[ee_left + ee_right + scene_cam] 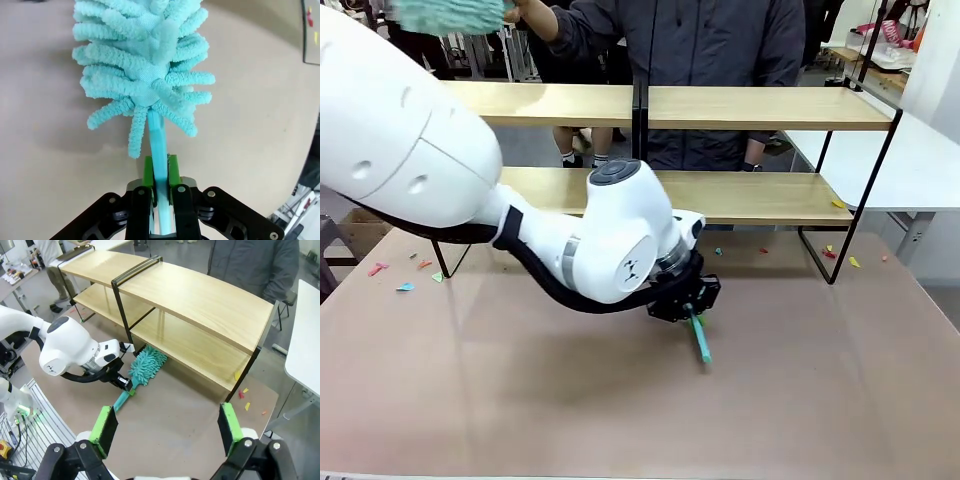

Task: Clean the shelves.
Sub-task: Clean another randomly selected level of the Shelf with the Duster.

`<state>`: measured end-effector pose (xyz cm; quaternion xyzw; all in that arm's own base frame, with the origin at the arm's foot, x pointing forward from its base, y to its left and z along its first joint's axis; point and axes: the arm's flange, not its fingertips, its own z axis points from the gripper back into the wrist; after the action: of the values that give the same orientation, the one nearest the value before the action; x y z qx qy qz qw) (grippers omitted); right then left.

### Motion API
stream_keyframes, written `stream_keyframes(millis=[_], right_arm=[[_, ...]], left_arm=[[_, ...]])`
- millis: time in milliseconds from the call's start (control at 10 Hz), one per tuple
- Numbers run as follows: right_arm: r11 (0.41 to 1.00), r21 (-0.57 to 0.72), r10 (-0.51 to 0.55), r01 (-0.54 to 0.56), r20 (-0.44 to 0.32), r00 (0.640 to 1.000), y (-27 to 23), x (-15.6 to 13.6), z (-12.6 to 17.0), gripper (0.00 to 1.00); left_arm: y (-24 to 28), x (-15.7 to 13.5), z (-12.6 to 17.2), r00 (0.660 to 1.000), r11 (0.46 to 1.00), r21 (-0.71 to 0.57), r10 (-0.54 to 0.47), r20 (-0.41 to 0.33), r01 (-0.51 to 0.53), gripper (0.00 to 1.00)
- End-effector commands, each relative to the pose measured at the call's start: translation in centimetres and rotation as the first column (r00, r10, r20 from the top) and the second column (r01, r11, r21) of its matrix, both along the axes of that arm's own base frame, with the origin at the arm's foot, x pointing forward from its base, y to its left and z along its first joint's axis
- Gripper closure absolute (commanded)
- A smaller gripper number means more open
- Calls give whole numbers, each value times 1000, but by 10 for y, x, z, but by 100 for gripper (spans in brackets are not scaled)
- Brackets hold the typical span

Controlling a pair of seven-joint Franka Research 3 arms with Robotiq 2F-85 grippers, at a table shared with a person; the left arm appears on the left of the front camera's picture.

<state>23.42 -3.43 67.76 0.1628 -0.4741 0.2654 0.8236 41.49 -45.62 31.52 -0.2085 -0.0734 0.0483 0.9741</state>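
Gripping the teal microfibre duster point(145, 65) by its handle in left fingers point(148, 172), head aimed at the shelves point(190, 300), lower board; holding right fingers point(106, 424) open, well back.

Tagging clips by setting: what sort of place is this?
Likely a robotics lab or test room, not a home: a white robot arm at a brown table, wooden shelves standing on it, a white table alongside.

The worktop point(820, 400) is a matte brown-beige surface under even, soft indoor light. Past its right edge stands a white table point(920, 165) on a grey floor point(274, 365). Off the far left corner, a cardboard box point(360, 232) sits on the floor.
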Motion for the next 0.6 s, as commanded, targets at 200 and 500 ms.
stream_keyframes(millis=[200, 500], right_arm=[[1000, 5, 9, -9, 2, 1000, 0, 0, 1, 0], [1000, 5, 9, -9, 2, 1000, 0, 0, 1, 0]], left_arm=[[-37, 20, 2, 988, 987, -48, -152, -24, 151, 88], [-69, 43, 4, 974, 974, -35, -226, -13, 226, 88]])
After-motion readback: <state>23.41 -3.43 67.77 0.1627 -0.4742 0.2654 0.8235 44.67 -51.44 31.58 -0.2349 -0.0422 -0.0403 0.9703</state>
